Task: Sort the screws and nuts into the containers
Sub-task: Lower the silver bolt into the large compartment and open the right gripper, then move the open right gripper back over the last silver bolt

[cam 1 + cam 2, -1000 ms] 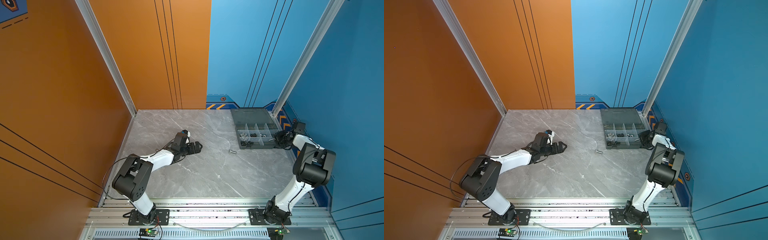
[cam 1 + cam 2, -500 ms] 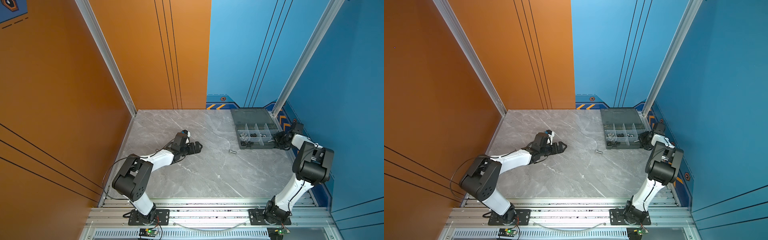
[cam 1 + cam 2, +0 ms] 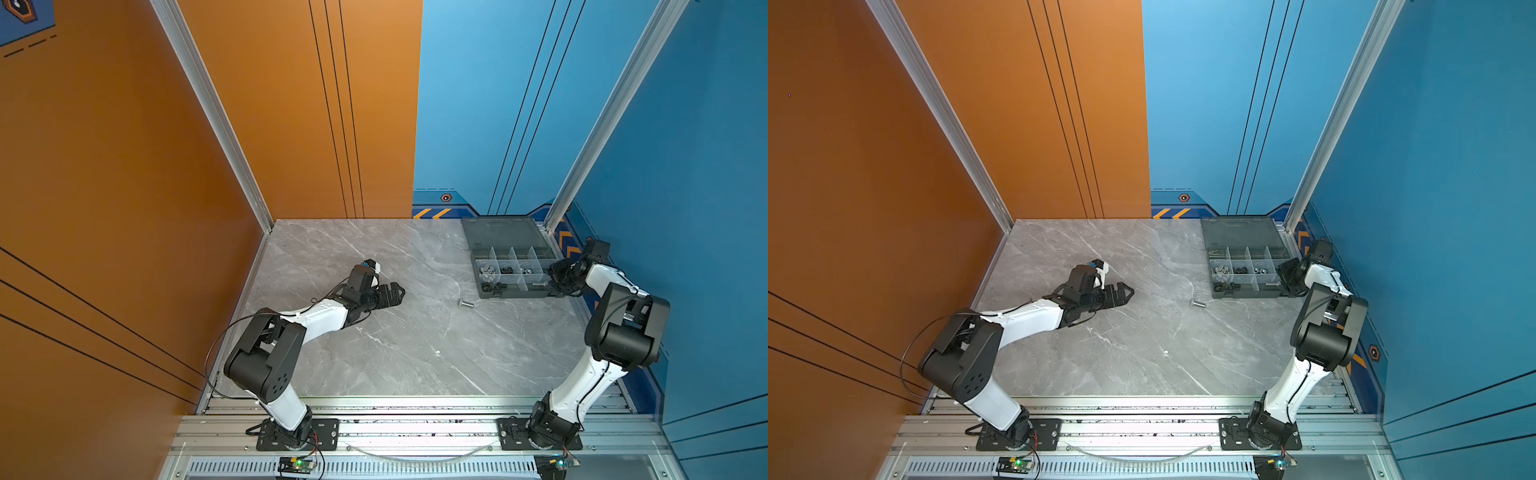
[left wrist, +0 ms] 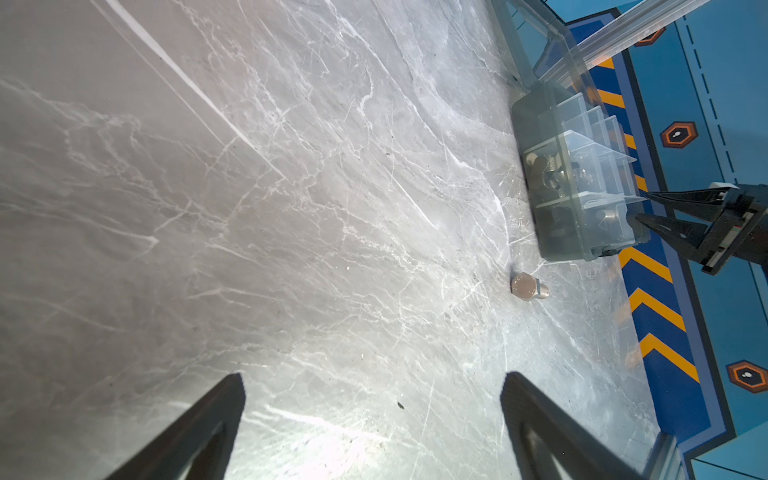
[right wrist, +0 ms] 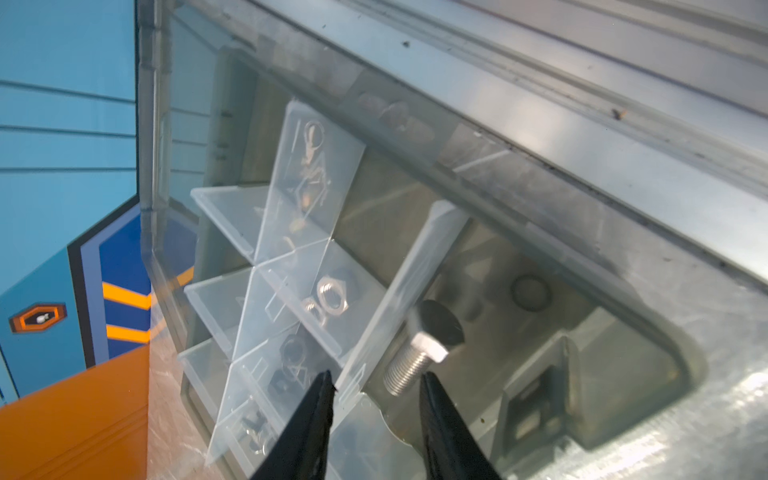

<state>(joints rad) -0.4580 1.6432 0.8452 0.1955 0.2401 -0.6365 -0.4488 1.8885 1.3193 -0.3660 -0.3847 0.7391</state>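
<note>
Grey marbled worktop lies between an orange wall and a blue wall. With the far wall as 12 o'clock in both top views, the box sits at about 2 o'clock on the worktop, close to the blue wall. Its lid lies open flat on its 12 o'clock side. Pale dividers split the box into compartments, and several hold small silver and black parts. In the right wrist view, silver hex nuts lie in one compartment, with darker nuts in the one beside it. A silver screw lies on its side in the compartment at the box's 4 o'clock corner, with a black round part just beside its head. A loose screw lies on the bare worktop just off the box's 7 o'clock corner, apart from it.

The right end effector hangs at the box's 3 o'clock wall, pointing toward 9 o'clock. Its jaws stand partly spread and pinch nothing. The silver screw lies free just beyond the tips, and the end of a divider shows between them.

The left end effector lies low over the worktop at about 9 o'clock from the loose screw, well apart from it, pointing toward 3 o'clock. Its jaws are spread wide, with only bare worktop between them.
</note>
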